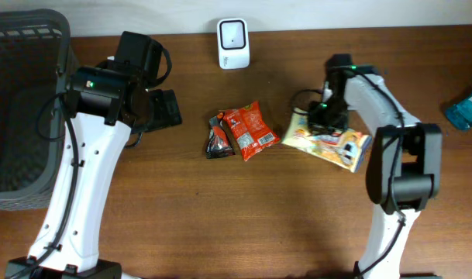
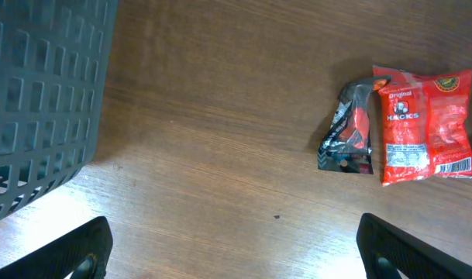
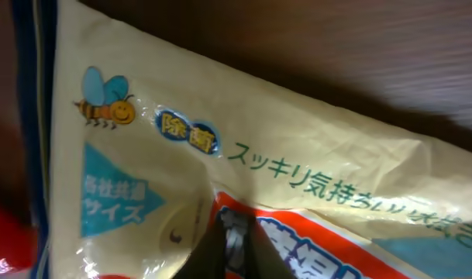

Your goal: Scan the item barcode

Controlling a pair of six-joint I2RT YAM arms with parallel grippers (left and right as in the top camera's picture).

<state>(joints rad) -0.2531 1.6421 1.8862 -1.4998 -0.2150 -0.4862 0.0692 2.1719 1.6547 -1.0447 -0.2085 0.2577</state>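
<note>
A pale yellow packet with Japanese print lies on the table at centre right. My right gripper is down on its left end. In the right wrist view the packet fills the frame, and the dark fingers are pinched together on a fold of its film, so the gripper is shut on it. The white scanner stands upright at the back centre. My left gripper hovers left of centre; its fingertips stand far apart over bare wood, so it is open.
A red snack packet with a barcode lies mid-table, and a small dark packet touches its left side. A grey mesh basket fills the left edge. A blue item lies at the right edge.
</note>
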